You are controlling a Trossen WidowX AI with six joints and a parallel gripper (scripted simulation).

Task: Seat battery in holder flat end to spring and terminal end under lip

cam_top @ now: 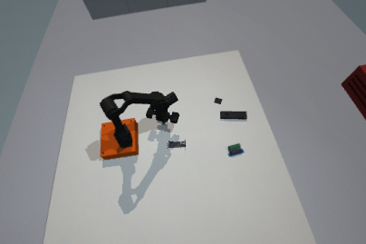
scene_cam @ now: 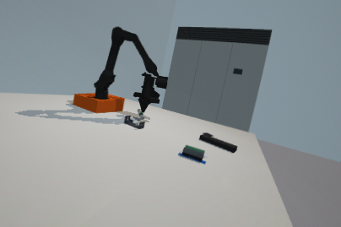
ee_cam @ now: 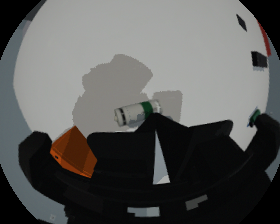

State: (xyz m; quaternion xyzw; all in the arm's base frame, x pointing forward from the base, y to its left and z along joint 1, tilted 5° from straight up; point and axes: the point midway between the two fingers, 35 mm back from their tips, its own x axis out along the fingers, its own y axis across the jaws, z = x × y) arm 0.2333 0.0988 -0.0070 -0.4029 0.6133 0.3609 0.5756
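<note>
The battery [cam_top: 164,123] [scene_cam: 141,115] [ee_cam: 138,112] is a small silver cylinder with a green band. It rests on the white table just beside the dark holder [cam_top: 178,144] [scene_cam: 133,124], not in it. My gripper [cam_top: 162,121] [scene_cam: 143,108] [ee_cam: 153,116] points straight down with its tips right over the battery. The fingers are shut together with nothing between them. In the wrist view the battery shows just past the closed fingertips. I cannot tell whether the tips touch it.
The arm's orange base [cam_top: 119,139] [scene_cam: 99,101] stands left of the holder. A black bar [cam_top: 233,114] [scene_cam: 218,143], a green block on a blue plate [cam_top: 235,150] [scene_cam: 193,153] and a small black square [cam_top: 217,101] lie to the right. A red crate [cam_top: 358,88] stands off the table.
</note>
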